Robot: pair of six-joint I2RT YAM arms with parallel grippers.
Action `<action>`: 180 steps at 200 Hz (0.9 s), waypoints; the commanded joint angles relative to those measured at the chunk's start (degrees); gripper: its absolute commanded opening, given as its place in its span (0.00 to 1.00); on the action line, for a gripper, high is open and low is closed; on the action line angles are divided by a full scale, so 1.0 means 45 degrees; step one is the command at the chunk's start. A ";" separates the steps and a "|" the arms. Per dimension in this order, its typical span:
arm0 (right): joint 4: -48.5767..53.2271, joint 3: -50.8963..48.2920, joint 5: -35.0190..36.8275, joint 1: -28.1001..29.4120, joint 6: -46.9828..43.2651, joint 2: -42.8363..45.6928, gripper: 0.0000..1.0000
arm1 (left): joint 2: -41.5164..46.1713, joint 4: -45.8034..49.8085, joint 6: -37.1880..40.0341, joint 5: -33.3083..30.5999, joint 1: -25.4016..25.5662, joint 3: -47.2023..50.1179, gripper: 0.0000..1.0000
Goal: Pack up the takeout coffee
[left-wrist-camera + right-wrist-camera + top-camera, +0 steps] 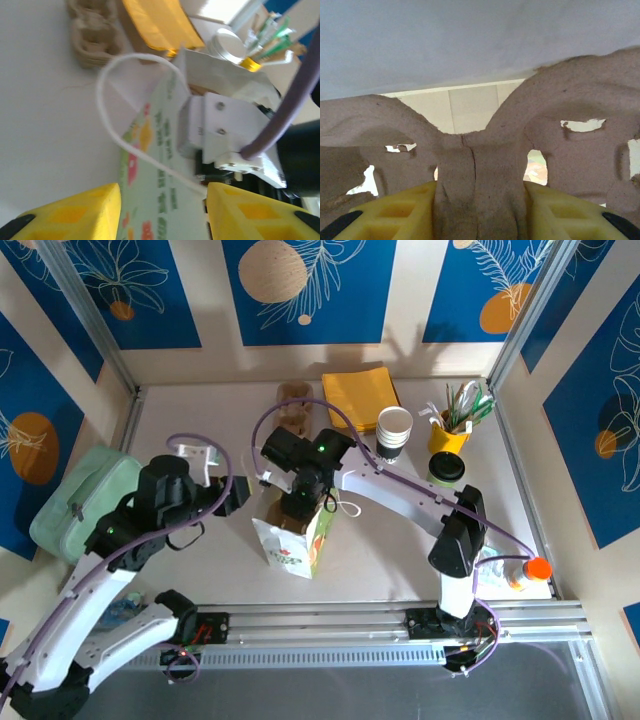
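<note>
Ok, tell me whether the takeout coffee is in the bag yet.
Out. The lidded coffee cup stands on the table beside the yellow cup, well apart from the paper bag.

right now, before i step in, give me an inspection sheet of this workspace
surface: pale table, no spills seen
job's things: takeout coffee upright, lidded, at the right, apart from both grippers; printed paper bag stands mid-table
clutter: white cup stack, yellow napkins, utensil cup, spare pulp carrier, green pouch, orange-capped bottle
grippers: left gripper open, bag side ahead of it; right gripper shut on a pulp carrier over the bag
cables: purple cable loops along the arms, no snag seen
surroundings: blue leaf-print panels
</note>
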State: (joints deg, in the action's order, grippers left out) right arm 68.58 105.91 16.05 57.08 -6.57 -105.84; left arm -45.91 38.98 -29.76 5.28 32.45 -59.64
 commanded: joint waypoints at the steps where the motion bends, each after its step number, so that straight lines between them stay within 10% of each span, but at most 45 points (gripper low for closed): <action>1: -0.0139 -0.0272 -0.0482 -0.0135 0.0051 0.0528 0.43 | -0.0397 -0.1211 0.0674 0.2511 0.0064 0.0320 0.47; 180: -0.0764 -0.1244 -0.0588 -0.0436 0.0268 0.1160 0.43 | -0.1538 -0.0694 0.0966 0.0924 0.0315 0.0349 0.12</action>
State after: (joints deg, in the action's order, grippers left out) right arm 64.99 101.65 14.76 55.48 -6.28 -103.02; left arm -54.52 36.88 -24.01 12.10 33.30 -58.33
